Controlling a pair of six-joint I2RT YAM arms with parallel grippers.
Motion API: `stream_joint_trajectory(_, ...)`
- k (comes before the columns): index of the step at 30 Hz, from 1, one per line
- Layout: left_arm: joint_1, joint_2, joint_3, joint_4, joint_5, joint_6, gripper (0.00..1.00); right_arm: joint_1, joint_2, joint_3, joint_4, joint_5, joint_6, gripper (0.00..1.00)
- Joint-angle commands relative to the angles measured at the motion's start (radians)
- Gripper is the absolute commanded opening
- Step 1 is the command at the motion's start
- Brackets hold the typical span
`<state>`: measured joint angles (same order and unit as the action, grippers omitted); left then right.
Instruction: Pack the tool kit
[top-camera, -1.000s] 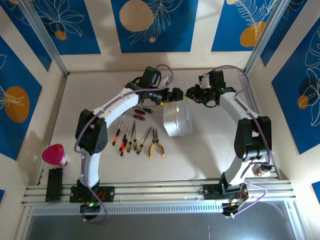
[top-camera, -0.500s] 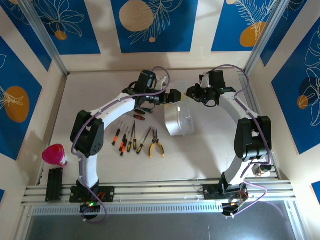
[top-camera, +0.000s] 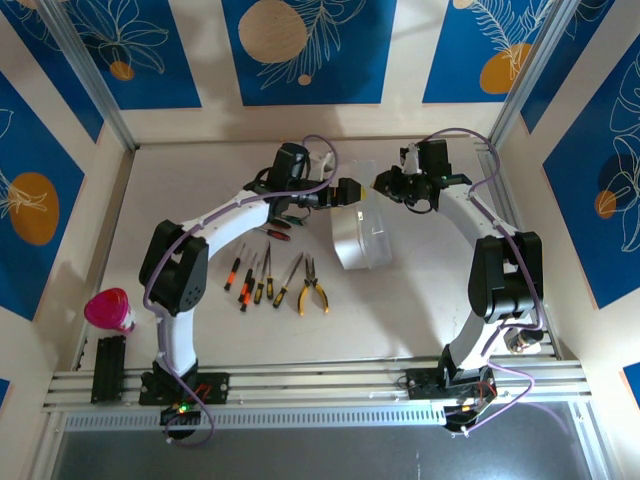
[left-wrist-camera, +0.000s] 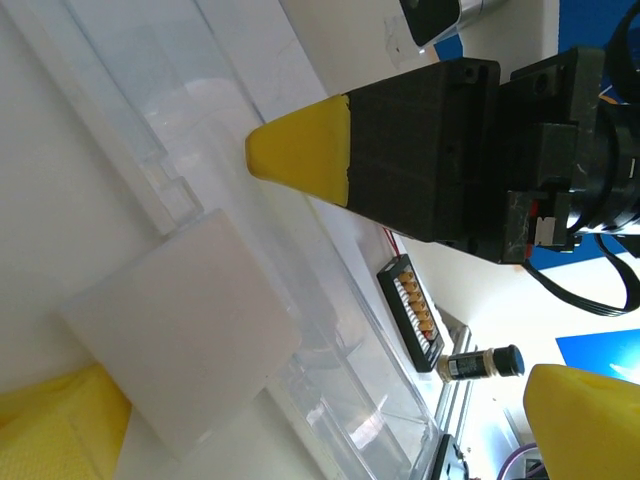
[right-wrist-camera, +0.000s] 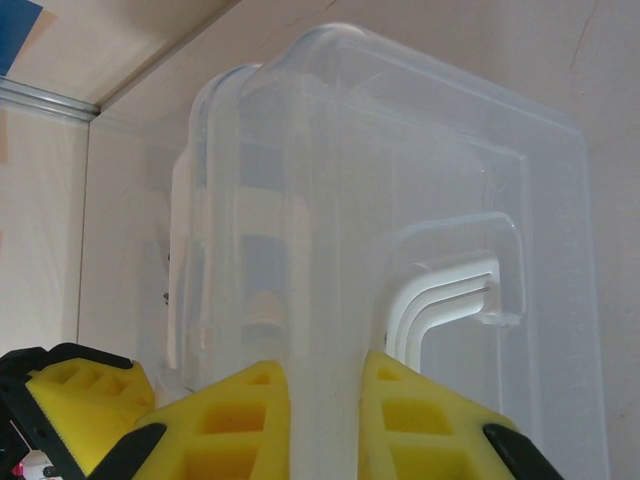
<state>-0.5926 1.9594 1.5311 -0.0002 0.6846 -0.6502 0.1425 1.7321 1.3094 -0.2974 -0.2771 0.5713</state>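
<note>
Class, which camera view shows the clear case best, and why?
Right wrist view: the case is large and near, its white handle plain, the right gripper shut on its edge. The top view shows it small; the left wrist view, a close-up part.

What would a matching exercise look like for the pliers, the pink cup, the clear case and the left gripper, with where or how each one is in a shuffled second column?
Things
1 pliers
2 pink cup
3 clear case
4 left gripper

Place or state
A jaws wide open
B pinched by the right gripper
C far left, by itself
D right end of the tool row

Pairs: 1-D, 2-C, 3-B, 4-A
</note>
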Motion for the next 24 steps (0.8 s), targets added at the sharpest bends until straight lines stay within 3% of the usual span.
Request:
stream_joint_trajectory(1, -0.065, 0.054, -0.040, 0.140, 0.152, -0.021, 1.00, 0.069, 0.071, -0.039, -0.121, -0.088, 0.007, 0.02)
stream_joint_trajectory(16, -0.065, 0.053, -0.101, 0.318, 0.179, -0.114, 1.00, 0.067, 0.081, -0.039, -0.116, -0.096, 0.016, 0.01)
stream_joint_trajectory(24, -0.060, 0.049, -0.127, 0.304, 0.166, -0.103, 1.00, 0.063, 0.085, -0.024, -0.131, -0.090, 0.014, 0.02)
